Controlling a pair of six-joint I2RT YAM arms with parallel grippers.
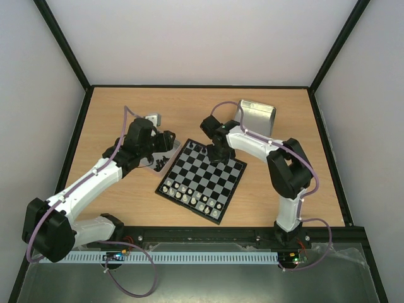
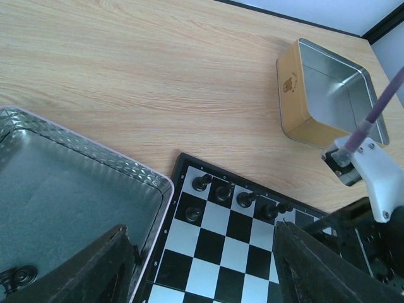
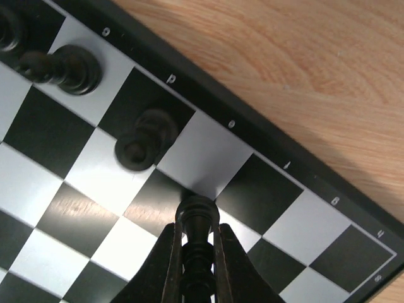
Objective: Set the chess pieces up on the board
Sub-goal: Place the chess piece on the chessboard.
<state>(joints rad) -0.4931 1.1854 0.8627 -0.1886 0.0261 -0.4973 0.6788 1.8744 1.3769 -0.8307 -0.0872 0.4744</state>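
Note:
The board [image 1: 218,178] lies at mid-table, turned diagonally. Several black chess pieces [image 1: 195,147] stand along its far corner; the left wrist view shows them [image 2: 245,199] in the back rows of the board [image 2: 214,243]. My right gripper [image 1: 218,154] hangs over the board's far edge, shut on a black piece [image 3: 199,221] held just above a square of the board [image 3: 208,154]. Two other black pieces [image 3: 142,142] stand beside it. My left gripper [image 1: 165,151] is open and empty over the tray beside the board's left corner, its fingers [image 2: 104,268] wide apart.
Pale pieces [image 1: 189,196] fill the board's near rows. A foam-lined metal tray [image 2: 76,189] lies left of the board with several loose black pieces [image 2: 19,276] in it. An open metal tin [image 1: 257,117] stands at the back right, also seen in the left wrist view [image 2: 328,95].

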